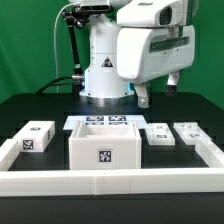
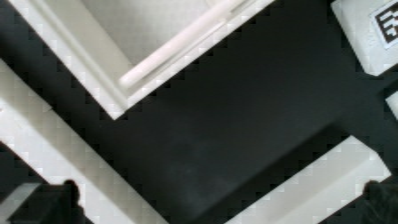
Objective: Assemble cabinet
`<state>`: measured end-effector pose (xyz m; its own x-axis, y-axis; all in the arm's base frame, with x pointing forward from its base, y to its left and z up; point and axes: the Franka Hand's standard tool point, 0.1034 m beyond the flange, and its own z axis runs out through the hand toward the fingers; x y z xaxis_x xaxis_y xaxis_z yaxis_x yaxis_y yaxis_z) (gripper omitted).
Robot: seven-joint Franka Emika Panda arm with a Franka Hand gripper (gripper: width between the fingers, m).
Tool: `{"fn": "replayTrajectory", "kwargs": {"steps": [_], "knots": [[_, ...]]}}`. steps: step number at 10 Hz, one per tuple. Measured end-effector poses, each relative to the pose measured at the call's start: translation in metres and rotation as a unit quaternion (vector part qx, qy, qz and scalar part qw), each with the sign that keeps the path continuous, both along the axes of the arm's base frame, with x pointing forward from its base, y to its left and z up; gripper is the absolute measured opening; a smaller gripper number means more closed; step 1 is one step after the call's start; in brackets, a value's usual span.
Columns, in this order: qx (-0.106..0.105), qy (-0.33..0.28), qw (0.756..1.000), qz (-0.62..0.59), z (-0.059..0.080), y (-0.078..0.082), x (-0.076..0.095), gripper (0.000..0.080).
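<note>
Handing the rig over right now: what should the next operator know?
Gripper: open, empty, raised above the area right of the cabinet body.
Cabinet body: on the table inside the frame rails, in front of the marker board.
Left block on the exterior view's left; inner right block and outer right block on its right; all apart from the body.
Done: nothing visibly joined. Left: the whole assembly.

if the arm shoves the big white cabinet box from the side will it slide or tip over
Probably slides: the cabinet box looks wider than tall on the table. Looks like rigid plastic, so likely stiff. Smooth faces may be slippery.
</note>
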<state>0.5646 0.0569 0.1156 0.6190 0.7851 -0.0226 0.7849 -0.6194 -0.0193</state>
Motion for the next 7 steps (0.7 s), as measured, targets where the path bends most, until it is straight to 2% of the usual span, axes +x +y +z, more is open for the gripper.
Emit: {"fn": "replayTrajectory", "kwargs": {"steps": [7], "knots": [[0.0, 0.0, 1.0, 0.0, -0.0001, 0.0, 0.0, 0.0797]]}}
